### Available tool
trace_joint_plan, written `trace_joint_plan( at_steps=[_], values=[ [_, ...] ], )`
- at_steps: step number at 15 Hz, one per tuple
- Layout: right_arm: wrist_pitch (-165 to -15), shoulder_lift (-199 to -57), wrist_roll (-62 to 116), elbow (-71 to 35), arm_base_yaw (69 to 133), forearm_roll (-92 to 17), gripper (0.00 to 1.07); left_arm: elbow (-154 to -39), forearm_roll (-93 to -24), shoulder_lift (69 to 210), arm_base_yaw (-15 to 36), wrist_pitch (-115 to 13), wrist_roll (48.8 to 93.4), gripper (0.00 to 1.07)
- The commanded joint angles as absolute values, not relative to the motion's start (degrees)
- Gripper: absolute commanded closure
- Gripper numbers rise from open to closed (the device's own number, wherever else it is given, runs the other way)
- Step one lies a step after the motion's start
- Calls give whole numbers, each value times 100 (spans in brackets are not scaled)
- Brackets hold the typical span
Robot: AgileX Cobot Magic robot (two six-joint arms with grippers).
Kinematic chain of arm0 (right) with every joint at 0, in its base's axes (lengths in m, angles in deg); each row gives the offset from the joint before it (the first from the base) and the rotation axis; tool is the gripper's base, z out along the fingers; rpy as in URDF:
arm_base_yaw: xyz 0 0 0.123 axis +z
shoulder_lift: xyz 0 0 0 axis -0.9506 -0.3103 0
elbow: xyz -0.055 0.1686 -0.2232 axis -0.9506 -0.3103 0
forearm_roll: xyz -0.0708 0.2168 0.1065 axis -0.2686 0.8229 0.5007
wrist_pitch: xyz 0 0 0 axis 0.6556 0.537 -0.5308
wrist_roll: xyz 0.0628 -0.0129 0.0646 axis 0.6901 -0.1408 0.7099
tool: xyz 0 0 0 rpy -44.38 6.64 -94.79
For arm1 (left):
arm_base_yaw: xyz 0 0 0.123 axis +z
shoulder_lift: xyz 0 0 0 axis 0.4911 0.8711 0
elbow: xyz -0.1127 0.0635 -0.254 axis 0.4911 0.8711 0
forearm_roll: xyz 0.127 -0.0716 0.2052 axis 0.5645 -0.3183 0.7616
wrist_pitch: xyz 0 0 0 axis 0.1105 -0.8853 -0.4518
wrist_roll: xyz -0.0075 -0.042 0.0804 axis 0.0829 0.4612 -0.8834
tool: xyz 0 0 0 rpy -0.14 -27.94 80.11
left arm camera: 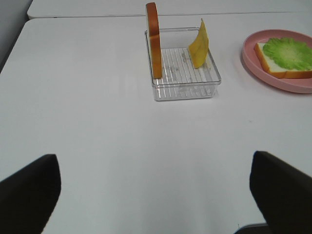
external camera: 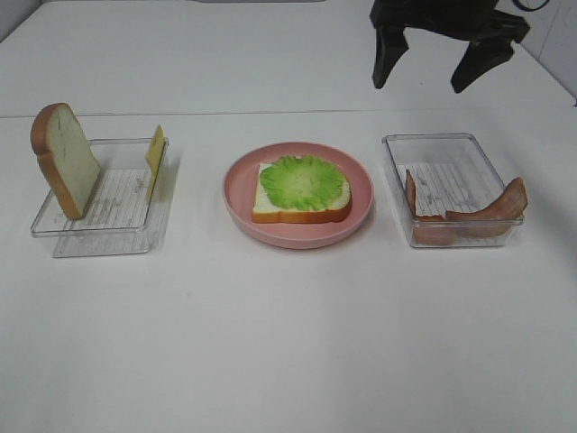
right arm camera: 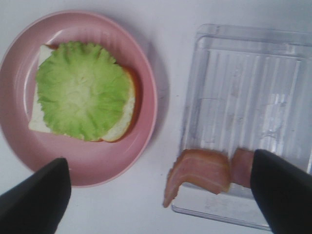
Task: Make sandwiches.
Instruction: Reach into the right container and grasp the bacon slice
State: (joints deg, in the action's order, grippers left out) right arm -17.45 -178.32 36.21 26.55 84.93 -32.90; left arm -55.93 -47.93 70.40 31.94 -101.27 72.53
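Note:
A bread slice [external camera: 302, 207] with green lettuce [external camera: 302, 181] on top lies on the pink plate [external camera: 242, 200] at the table's middle; the lettuce also shows in the right wrist view [right arm camera: 80, 97]. A second bread slice [external camera: 65, 160] and a yellow cheese slice [external camera: 155, 161] stand upright in the left clear tray [external camera: 99, 225]. Bacon strips [external camera: 469, 219] lie in the right clear tray [external camera: 442, 149]; they also show in the right wrist view [right arm camera: 204, 170]. My right gripper [external camera: 433, 68] is open and empty, high above the far side of the right tray. My left gripper [left arm camera: 156, 195] is open and empty, well short of the left tray [left arm camera: 183, 73].
The white table [external camera: 288, 343] spreads wide in front of the plate and trays. A seam [external camera: 225, 114] runs across the table behind them. A pale wall edge shows at the far right.

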Motion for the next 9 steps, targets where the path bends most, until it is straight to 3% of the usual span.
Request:
trace_joint_plan(
  at_steps=[1,4,9],
  values=[
    [-1046,-17563,3725,2483,8224,-3313,12,-5581,-4827,6960,3159,-10070,7253,9],
    [-1143,-16875,3633,1279,7662,-3456,13,-5581,-4827,6960,3159,-10070,7253,9],
    [-2804,-16554,3587,-485,7118,-3427,15,-5581,-4827,6960,3159,-10070,7253,9]
  ],
)
